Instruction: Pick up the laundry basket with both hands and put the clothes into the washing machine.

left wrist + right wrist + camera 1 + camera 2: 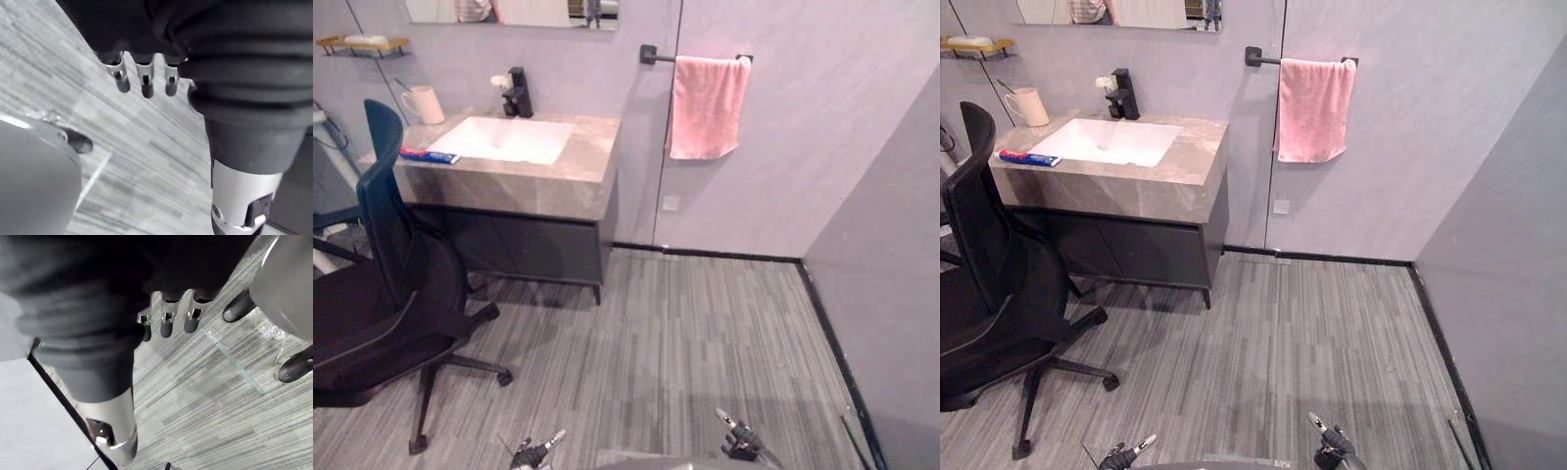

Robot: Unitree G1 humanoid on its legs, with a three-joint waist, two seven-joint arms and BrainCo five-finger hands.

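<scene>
Both arms hang low here, my left hand (530,454) at about 7 o'clock and my right hand (741,443) at about 5 o'clock, just over the striped floor (685,333). Along the left wrist, the fingers (145,83) are loose and slack with bare floor past them; along the right wrist, the fingers (166,323) hang the same way. So that's 2 hands relaxed open, nothing in either. Ahead I've got the office chair (382,294) at 10 o'clock, the vanity (509,139) with its sink at 11, a pink towel (707,106) on its rail near 12, and a grey wall (891,294) close at 3. Where the laundry basket or the washing machine lies relative to my hands, I cannot tell from this. The trouble I'd expect: turning to look for them in a tight room, the chair's spread legs at 9 to 10 could catch me, and the wall at 3 leaves my right arm little swing. Later, if 1 hand grips lower than the other, I'd judge the basket could tip and shed clothes.
</scene>
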